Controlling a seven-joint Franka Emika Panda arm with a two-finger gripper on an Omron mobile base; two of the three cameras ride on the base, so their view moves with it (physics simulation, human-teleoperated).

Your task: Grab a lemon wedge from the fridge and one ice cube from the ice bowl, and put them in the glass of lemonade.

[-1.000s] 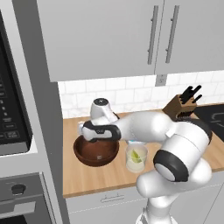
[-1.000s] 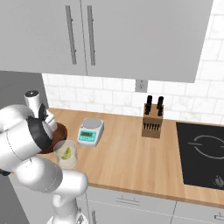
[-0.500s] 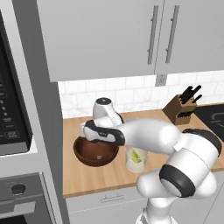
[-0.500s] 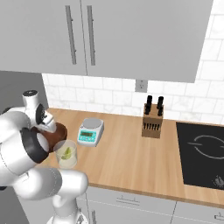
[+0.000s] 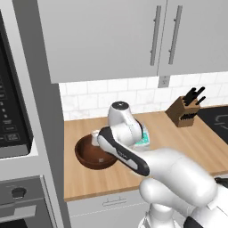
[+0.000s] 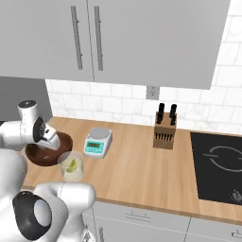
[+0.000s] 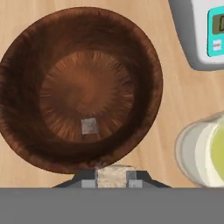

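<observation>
In the hand view my gripper (image 7: 113, 178) is shut on a pale ice cube (image 7: 112, 173), held just above the near rim of the ice bowl (image 7: 30, 65). A second ice cube (image 7: 89, 126) lies on the dark brown floor of that bowl. The glass of lemonade (image 7: 194, 151) stands just to the right of the bowl. From the right base view a yellow-green lemon wedge (image 6: 72, 165) floats in the glass (image 6: 70, 166), beside the bowl (image 6: 47, 155). In the left base view my gripper (image 5: 95, 141) hangs over the bowl (image 5: 91, 156). The fridge is out of view.
A white kitchen scale (image 6: 98, 142) with a teal display stands right of the bowl. A wooden knife block (image 6: 164, 133) sits near the tiled wall, and a black cooktop (image 6: 220, 165) lies at the counter's right end. An oven column (image 5: 22, 133) bounds the left.
The hand has stayed over the ice bowl while my arm's elbow has swung down and to the right. The fingers remain shut.
</observation>
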